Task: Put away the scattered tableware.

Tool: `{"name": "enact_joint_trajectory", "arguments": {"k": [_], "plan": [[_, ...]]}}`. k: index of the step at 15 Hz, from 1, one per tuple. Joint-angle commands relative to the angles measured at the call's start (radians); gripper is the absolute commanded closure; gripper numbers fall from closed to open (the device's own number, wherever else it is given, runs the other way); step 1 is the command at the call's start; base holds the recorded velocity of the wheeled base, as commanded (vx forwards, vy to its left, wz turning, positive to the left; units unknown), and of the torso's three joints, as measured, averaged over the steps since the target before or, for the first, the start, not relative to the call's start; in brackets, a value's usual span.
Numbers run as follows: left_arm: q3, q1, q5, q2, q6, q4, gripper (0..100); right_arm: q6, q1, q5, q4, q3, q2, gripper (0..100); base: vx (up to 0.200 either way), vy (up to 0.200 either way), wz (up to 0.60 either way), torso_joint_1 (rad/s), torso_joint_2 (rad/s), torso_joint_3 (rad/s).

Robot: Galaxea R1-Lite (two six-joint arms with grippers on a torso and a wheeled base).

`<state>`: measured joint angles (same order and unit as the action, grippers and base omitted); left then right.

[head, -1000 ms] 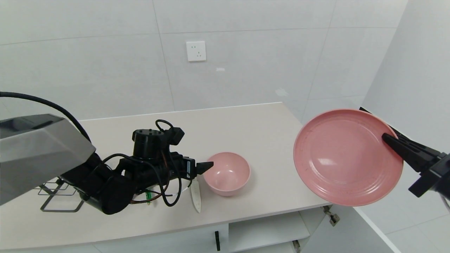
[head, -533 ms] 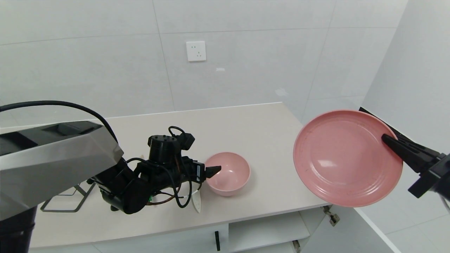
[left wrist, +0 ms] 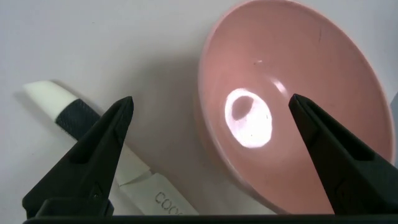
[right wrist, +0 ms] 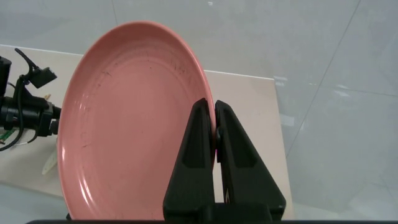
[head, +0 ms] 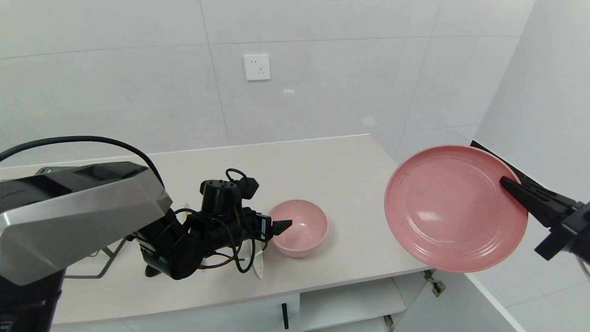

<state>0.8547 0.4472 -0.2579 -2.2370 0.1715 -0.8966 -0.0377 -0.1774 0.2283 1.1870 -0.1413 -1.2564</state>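
The left gripper (left wrist: 211,121) holds its 2 fingers (left wrist: 102,149) apart, either side of the rim of the bowl (head: 302,226) on the counter (head: 322,170) (a white utensil (head: 257,263) lies beside it). The right gripper (right wrist: 214,109) pinches the tilted plate (head: 454,207) beyond the counter's right end.

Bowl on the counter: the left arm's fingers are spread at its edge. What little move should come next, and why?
Probably close the left fingers on the rim of the bowl. They are open, one over the inside of the bowl and the other outside it, above the white utensil, so the rim sits between them. A slight dip first may be needed to get a firm hold.
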Motion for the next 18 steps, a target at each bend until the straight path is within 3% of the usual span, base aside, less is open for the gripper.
{"name": "enact_joint_trajectory", "arguments": {"k": [1,6,7,13,18], "plan": [[0.01,0.01,0.0,-0.019,0.0,-0.001,0,-0.001,0.0,0.0,0.0,0.0,-0.001,100,0.0,0.0,0.0,0.0,0.0,0.0],[0.014,0.019,0.0,-0.035,0.0,-0.001,0,-0.001,0.0,0.0,0.0,0.002,-0.001,100,0.0,0.0,0.0,0.0,0.0,0.0],[0.014,0.019,0.0,-0.036,0.0,-0.001,100,-0.001,0.0,0.0,0.0,0.002,-0.001,100,0.0,0.0,0.0,0.0,0.0,0.0],[0.006,0.024,0.037,-0.032,-0.001,-0.036,100,-0.001,0.0,0.0,0.0,0.002,0.0,100,0.0,0.0,0.0,0.0,0.0,0.0],[-0.016,0.014,0.045,0.1,0.0,-0.07,100,-0.001,0.001,0.0,0.0,0.003,0.003,100,0.0,0.0,0.0,0.0,0.0,0.0]]}}
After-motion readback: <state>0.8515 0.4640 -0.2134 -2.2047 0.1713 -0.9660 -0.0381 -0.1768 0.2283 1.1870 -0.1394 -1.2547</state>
